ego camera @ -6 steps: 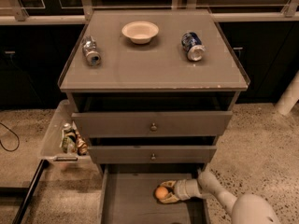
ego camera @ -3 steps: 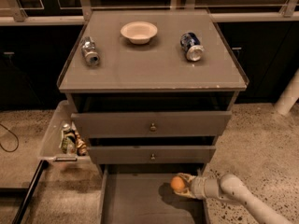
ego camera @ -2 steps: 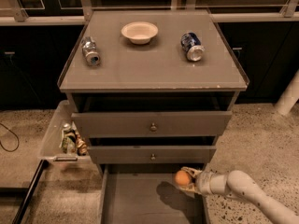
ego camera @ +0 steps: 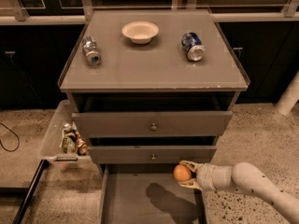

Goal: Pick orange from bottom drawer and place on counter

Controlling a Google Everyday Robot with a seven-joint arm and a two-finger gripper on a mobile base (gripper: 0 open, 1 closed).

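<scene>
One orange sits gripped in the claw (above bottom drawer).

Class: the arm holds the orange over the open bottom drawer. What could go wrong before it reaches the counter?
1. The end effector grips the orange just below the middle drawer front; a straight lift may strike it.
2. The orange is round and pinched at two sides; it could slip and drop into the bottom drawer.
3. The counter holds a bowl and two tipped cans; a released orange might roll into them.
</scene>
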